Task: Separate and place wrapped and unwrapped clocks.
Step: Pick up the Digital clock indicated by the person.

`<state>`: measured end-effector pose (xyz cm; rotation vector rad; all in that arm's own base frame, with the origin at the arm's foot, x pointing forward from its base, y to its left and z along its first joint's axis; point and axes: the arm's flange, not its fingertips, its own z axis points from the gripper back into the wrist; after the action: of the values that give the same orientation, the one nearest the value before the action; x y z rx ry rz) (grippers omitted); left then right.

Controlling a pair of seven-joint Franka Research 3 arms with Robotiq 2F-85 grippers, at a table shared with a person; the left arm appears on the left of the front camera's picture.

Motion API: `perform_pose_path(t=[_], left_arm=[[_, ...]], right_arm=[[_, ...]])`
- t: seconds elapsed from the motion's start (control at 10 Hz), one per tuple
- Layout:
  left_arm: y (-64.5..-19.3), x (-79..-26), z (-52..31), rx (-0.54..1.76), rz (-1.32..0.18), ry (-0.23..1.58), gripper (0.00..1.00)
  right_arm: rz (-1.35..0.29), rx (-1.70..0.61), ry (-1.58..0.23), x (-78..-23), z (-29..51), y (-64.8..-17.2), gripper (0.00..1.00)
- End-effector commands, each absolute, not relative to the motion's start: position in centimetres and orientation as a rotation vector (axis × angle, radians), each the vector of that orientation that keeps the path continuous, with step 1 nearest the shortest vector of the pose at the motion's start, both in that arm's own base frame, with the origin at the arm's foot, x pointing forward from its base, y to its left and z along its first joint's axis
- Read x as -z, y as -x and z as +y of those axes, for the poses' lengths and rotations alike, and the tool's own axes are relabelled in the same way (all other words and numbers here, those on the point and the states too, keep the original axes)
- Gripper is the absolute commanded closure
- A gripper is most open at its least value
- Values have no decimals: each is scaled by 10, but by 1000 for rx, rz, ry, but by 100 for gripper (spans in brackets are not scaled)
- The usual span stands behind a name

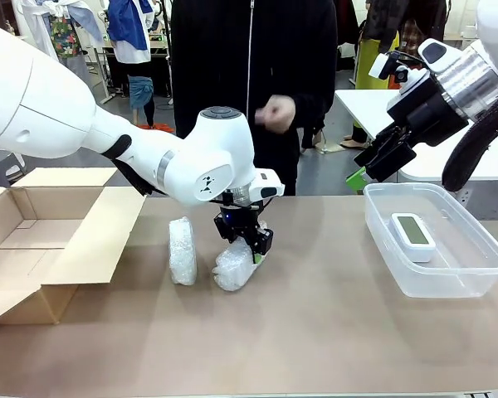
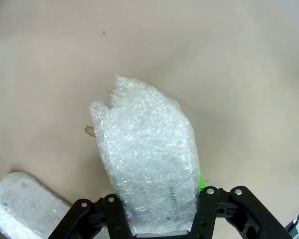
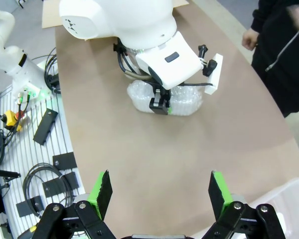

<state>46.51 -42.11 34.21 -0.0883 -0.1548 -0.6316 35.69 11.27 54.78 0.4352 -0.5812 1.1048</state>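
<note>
The left gripper (image 1: pixel 247 247) is clamped on one wrapped bundle (image 1: pixel 232 269) to the right of the cardboard box (image 1: pixel 58 240). The second wrapped bundle (image 1: pixel 182 250) lies on the table (image 1: pixel 315 332), nearer the box. The bare clock (image 1: pixel 412 233) lies in the clear bin (image 1: pixel 436 283), far right of the box. The right gripper (image 3: pixel 159 191) hangs with its fingers spread wide.
</note>
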Motion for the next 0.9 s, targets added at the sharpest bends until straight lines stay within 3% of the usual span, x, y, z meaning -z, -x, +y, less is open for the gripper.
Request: perform_pose_path(t=[0.0,0.4,0.8], left_arm=[[-459,-377,-411,641,-189,126,80],[-416,-476,-394,674,-257,161,80],[-385,-528,-373,705,-361,208,80]], right_arm=[[-576,-1124,-434,-549,110,-358,0],[-576,-1124,-434,-549,110,-358,0],[-576,-1124,-434,-549,110,-358,0]])
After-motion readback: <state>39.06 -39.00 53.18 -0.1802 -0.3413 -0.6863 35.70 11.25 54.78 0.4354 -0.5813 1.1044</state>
